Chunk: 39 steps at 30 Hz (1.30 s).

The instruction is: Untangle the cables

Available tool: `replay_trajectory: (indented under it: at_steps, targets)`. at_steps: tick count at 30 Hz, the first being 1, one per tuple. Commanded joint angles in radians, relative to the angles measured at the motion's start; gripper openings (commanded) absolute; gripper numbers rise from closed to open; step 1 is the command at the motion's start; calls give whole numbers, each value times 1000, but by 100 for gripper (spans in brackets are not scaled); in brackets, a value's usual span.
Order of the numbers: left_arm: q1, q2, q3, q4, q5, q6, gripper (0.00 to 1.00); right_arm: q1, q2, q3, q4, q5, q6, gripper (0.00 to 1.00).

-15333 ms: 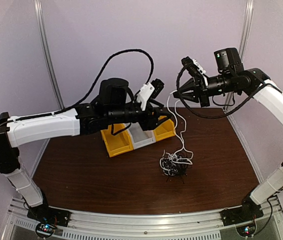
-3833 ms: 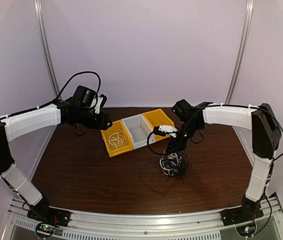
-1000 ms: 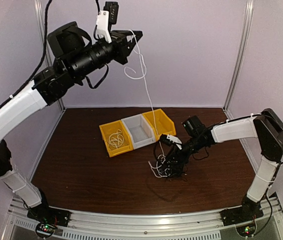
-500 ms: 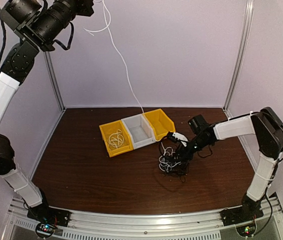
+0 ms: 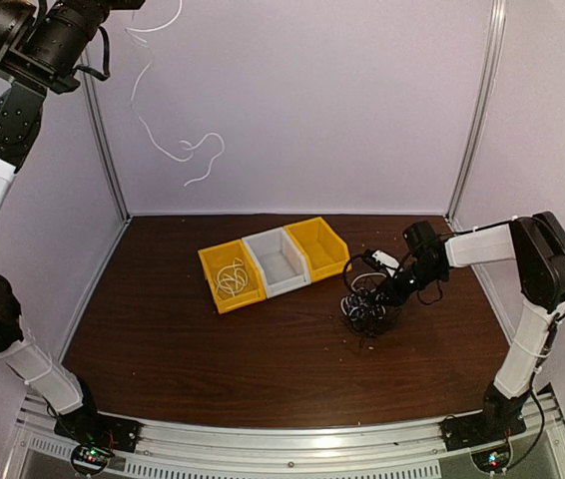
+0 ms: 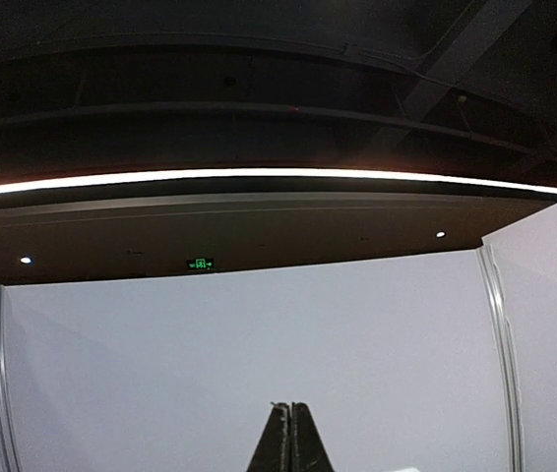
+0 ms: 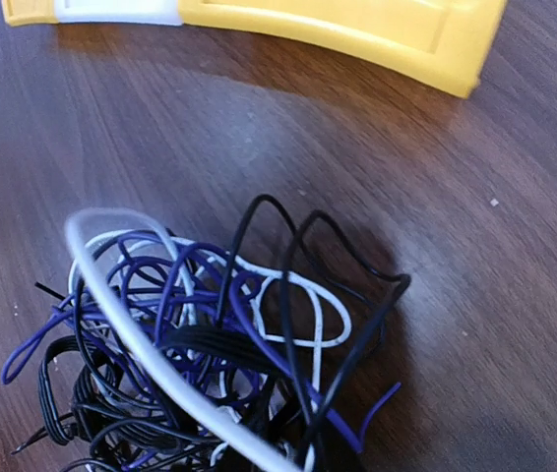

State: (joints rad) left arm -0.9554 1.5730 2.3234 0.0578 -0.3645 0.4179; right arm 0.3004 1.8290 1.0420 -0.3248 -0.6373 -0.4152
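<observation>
three bins [image 5: 275, 263] stand side by side in a row at the middle rear of the worktop [image 5: 183, 344]. a coiled cable [image 5: 229, 277] lies in the left bin [image 5: 210, 267]. the tangle of cables [image 5: 367, 309] sits on the worktop, right of and in front of the right bin [image 5: 324, 245], with the right pincer [image 5: 382, 287] at its right rear side. a loose cable [image 5: 168, 150] hangs in the air high over the left rear, well apart from the tangle.

No legible text, label or brand anywhere; only a small green illuminated sign [image 6: 199, 264] beneath the dark ceiling [image 6: 259, 108], too small to read.
</observation>
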Motion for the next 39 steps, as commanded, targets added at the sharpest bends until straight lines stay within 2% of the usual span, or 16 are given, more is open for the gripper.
replay_trajectory:
  at_steps: [1, 6, 10, 13, 15, 24, 29, 39]
  targets:
    - [5, -34, -109, 30, -34, 5, 0, -23, -36, 32, -91, -15, -32, 20]
    - [15, 15, -154, -93, -88, 9, 0, -23, -143, 89, -192, -40, -55, 47]
    - [65, 61, -146, -239, -107, -31, 0, -23, -232, 136, -276, -13, -93, 59]
    - [112, 67, -164, -311, -88, -105, 0, -23, -308, 138, -309, 4, -103, 73]
    - [141, 58, -190, -328, -57, -160, 0, -23, -363, 119, -308, 6, -105, 77]
    - [219, 72, -244, -332, -13, -226, 0, -23, -501, -93, -121, 24, -76, 79]
    - [247, 85, -252, -306, 8, -239, 0, -24, -477, -111, -93, 68, -76, 79]
    - [287, 111, -196, -291, 32, -244, 0, -24, -445, -137, -82, 60, -82, 79]
